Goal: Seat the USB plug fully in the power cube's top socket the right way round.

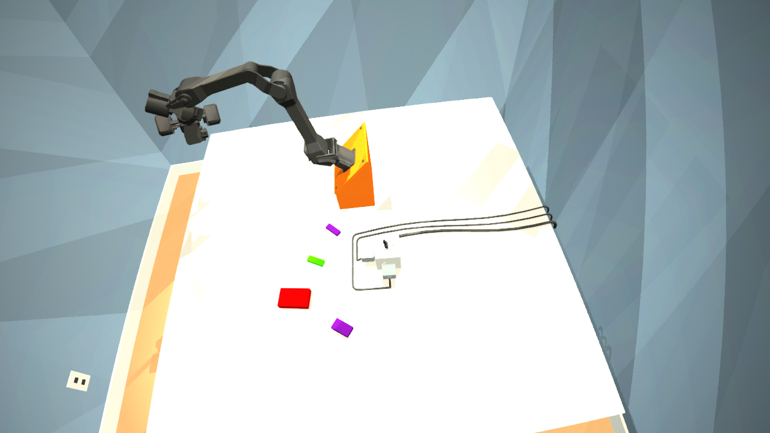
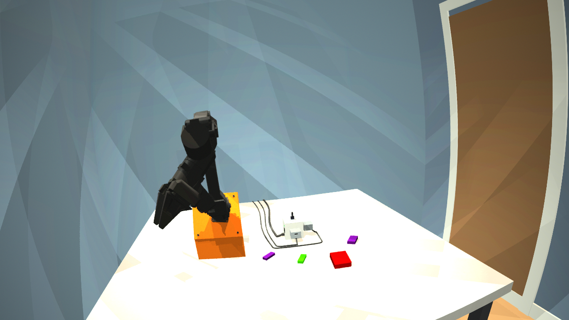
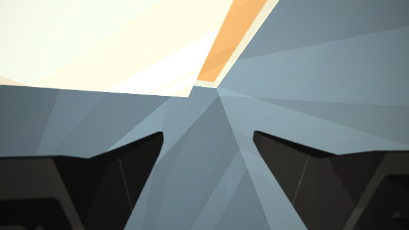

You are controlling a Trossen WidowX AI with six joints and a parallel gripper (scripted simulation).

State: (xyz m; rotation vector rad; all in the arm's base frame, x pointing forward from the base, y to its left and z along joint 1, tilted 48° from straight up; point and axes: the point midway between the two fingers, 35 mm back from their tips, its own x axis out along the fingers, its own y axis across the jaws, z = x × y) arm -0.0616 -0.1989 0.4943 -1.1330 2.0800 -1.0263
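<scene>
A broad white rectangular table (image 1: 457,344) (image 2: 278,294) carried an orange wedge-like block (image 1: 356,188) (image 2: 220,247) — near it lay a small purple rectangular piece (image 1: 332,230) (image 2: 268,255), then a slim bright-green rectangular piece (image 1: 316,261) (image 2: 302,258), a larger flat red rectangular block (image 1: 294,297) (image 2: 340,259) and another purple rectangular block (image 1: 342,328) (image 2: 352,239) — while a white power cube (image 1: 388,260) (image 2: 291,228) sat beside thin dark cables (image 1: 457,219) (image 2: 274,247)

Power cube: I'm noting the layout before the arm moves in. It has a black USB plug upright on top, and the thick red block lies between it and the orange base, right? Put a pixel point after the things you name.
No, the top view shows a purple block (image 1: 332,229) nearest the orange base (image 1: 356,188); the red block (image 1: 294,298) lies farther off, beyond the green one (image 1: 316,261).
</scene>
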